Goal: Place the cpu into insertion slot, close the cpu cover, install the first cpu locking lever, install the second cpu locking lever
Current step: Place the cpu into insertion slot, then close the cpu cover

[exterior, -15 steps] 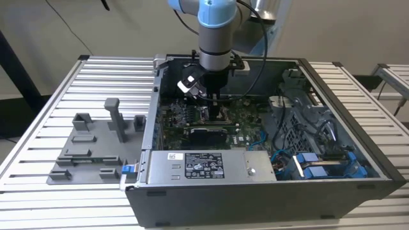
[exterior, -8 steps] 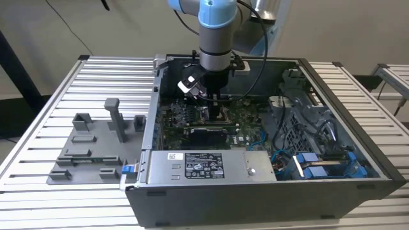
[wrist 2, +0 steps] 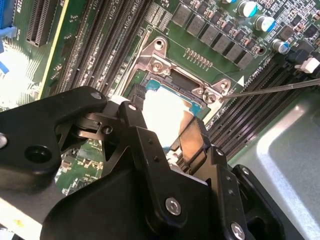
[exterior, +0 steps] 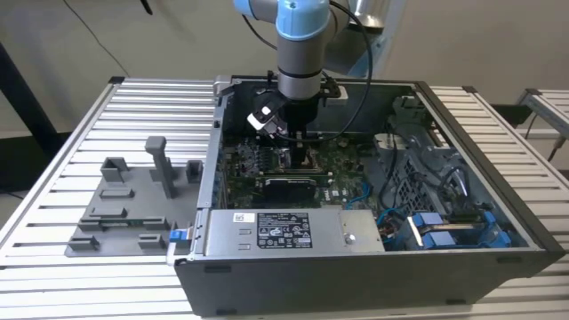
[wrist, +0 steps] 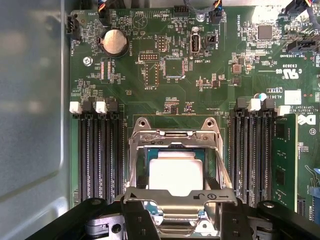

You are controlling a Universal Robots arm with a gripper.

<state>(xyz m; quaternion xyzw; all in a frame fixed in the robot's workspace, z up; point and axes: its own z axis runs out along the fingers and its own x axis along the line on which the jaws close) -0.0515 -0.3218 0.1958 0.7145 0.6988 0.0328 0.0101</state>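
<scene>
Starting at the exterior view's left, a grey fixture plate [exterior: 116, 207] lies on the slatted table [exterior: 62, 147], well apart from the insertion slot [wrist 2: 167, 67] and outside the open computer case [exterior: 356, 280]. The slot itself sits on the green board inside the case, straight under the arm. In the first wrist view black memory sockets [wrist: 97, 150] flank the slot on both sides. The cpu [wrist: 175, 172] lies flat in the slot, its pale metal top showing through the window of the cpu cover [wrist: 180, 196]. The cover is swung down over the slot and is hinged at the side of the slot far from the gripper [wrist: 181, 214], so its free edge is the side nearest the gripper. By my judgement that edge looks slightly raised rather than seated flat. The fingers [wrist: 135, 220] stand apart, one by each end of the free edge, so the edge runs crosswise between them; whether they touch the metal I cannot tell. In the second wrist view a thin locking lever [wrist 2: 275, 89] sticks out sideways from a corner of the slot, not latched over the cover. To the exterior view's right of the slot, blue connectors [exterior: 436, 230] lie at the case's other end.
</scene>
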